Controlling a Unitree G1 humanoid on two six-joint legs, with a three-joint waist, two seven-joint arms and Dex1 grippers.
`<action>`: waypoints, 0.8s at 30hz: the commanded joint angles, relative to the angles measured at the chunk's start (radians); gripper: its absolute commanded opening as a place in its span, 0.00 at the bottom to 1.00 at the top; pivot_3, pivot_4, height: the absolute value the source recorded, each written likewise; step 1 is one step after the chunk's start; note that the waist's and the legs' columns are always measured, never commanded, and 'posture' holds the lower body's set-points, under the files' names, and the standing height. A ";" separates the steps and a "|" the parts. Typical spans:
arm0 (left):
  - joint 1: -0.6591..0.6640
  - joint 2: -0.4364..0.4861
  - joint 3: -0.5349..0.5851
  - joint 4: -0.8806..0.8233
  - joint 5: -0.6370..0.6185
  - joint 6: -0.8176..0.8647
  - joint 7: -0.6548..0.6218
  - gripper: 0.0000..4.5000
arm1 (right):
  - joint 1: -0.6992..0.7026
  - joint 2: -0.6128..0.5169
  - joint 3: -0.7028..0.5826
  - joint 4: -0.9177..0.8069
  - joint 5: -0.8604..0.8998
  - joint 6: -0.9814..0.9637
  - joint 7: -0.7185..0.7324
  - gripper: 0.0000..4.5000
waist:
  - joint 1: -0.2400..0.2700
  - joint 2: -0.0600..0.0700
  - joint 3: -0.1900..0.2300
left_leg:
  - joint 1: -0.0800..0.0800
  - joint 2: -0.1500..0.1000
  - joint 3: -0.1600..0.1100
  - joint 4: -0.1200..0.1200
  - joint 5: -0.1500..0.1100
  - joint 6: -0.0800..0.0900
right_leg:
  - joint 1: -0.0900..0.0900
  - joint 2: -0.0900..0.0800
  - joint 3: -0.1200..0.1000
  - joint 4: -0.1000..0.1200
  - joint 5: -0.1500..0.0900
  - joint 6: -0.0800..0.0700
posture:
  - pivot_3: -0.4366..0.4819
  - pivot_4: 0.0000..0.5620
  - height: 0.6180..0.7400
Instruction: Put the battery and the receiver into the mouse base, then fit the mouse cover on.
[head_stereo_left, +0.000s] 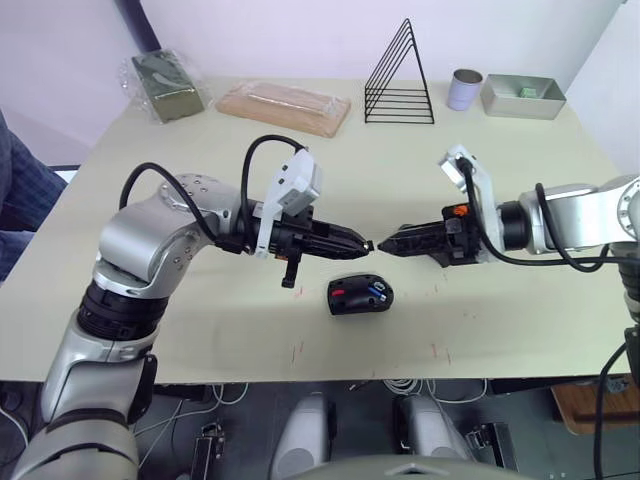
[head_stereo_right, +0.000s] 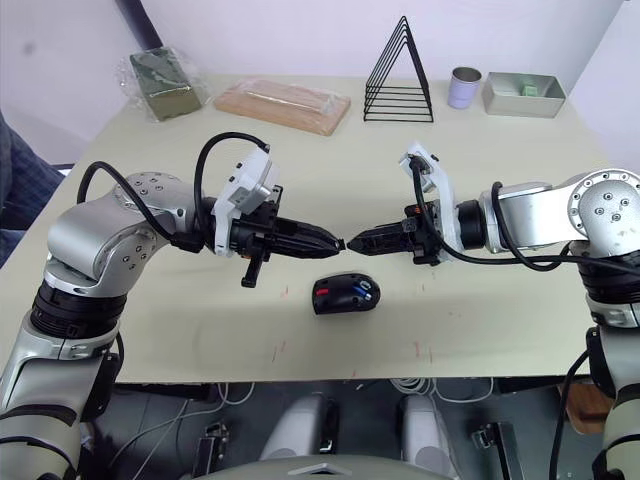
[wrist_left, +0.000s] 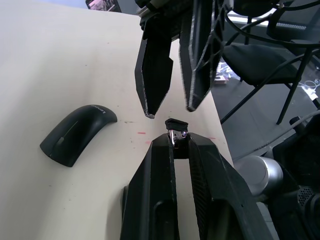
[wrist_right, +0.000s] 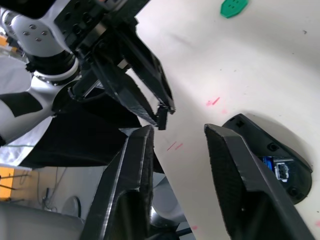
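Receiver (wrist_left: 176, 131): a tiny dark nub with a shiny metal end, pinched between the tips of the left gripper (head_stereo_left: 366, 244), its dark cap sticking out past the fingertips toward the right gripper (head_stereo_left: 384, 244). It is held in the air above the tan table (head_stereo_left: 520, 180), over the middle of the near half. The right gripper meets it nearly tip to tip; its two fingers are spread apart, one to each side of the nub, not touching it.

Mouse base (head_stereo_left: 360, 294) lies on the table just below and a little nearer than the two fingertips. Its long axis runs left to right, tilted slightly. The hollow on top faces up, with the red patch toward the left end and the blue battery (head_stereo_left: 374, 292) lying inside toward the right end, at a slant to the long axis.

Mouse cover (wrist_left: 75, 134) lies on the table in the left wrist view, curved side up, apart from the grippers; where it sits against the base I cannot tell.

A green disc (wrist_right: 233, 7) lies farther off on the table.

Along the far edge stand a wrapped green block (head_stereo_left: 168, 84), a wooden board (head_stereo_left: 284, 107), a black wire rack (head_stereo_left: 400, 80), a pale cup (head_stereo_left: 464, 89) and a grey tray (head_stereo_left: 522, 97) with a small green item in it. The table around the base is open, with small red marks.
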 joint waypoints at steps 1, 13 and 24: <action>0.005 0.011 0.005 -0.028 0.014 -0.035 -0.010 0.00 | -0.010 0.011 -0.003 -0.001 0.026 -0.013 -0.009 0.43 | -0.001 0.000 0.000 | 0.000 0.000 0.000 0.000 0.000 0.000 | 0.000 0.000 0.000 0.000 0.000 0.000 | 0.48 0.27 1.00; 0.025 0.009 0.001 -0.036 0.038 -0.062 -0.022 0.00 | -0.007 0.047 0.006 0.030 0.026 0.003 -0.022 0.43 | -0.001 0.000 0.000 | 0.000 0.000 0.000 0.000 0.000 0.000 | 0.000 0.000 0.000 0.000 0.000 0.000 | 0.48 0.27 1.00; 0.027 0.004 -0.003 -0.044 0.042 -0.065 -0.013 0.00 | 0.010 0.060 0.010 0.035 0.026 0.009 -0.030 0.43 | -0.001 0.000 0.000 | 0.000 0.000 0.000 0.000 0.000 0.000 | 0.000 0.000 0.000 0.000 0.000 0.000 | 0.48 0.27 1.00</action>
